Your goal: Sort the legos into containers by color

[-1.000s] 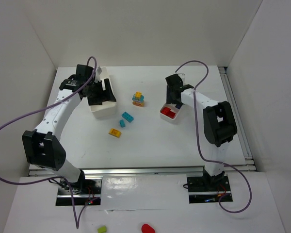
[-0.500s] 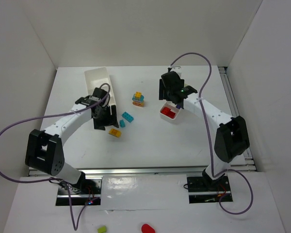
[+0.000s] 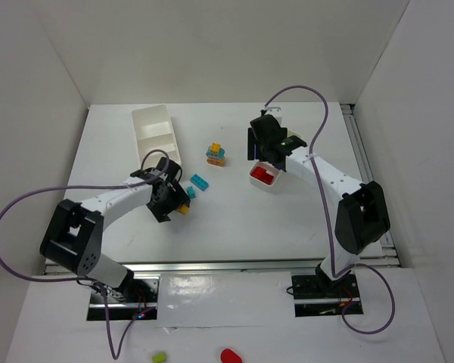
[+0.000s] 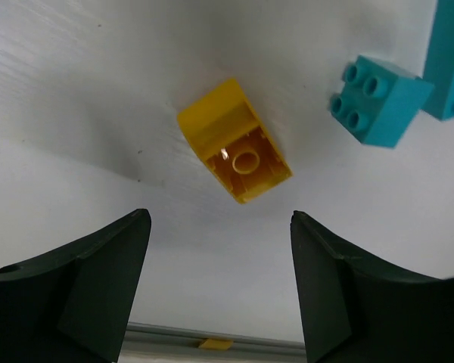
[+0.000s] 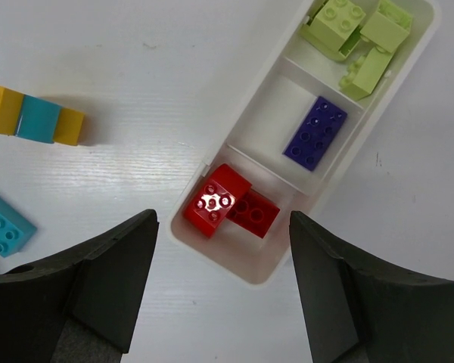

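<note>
Lying just ahead of the left gripper (image 4: pixel 218 227), jaws wide and empty, the overturned yellow lego (image 4: pixel 234 141) is noted, long axis diagonal to the gap.

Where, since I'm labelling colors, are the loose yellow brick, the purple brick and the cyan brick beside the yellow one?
yellow brick (image 4: pixel 246 160): left wrist view, hollow underside.
purple brick (image 5: pixel 315 133): right wrist view, studded top.
cyan brick (image 4: pixel 367 98): left wrist view, studded face.
</note>
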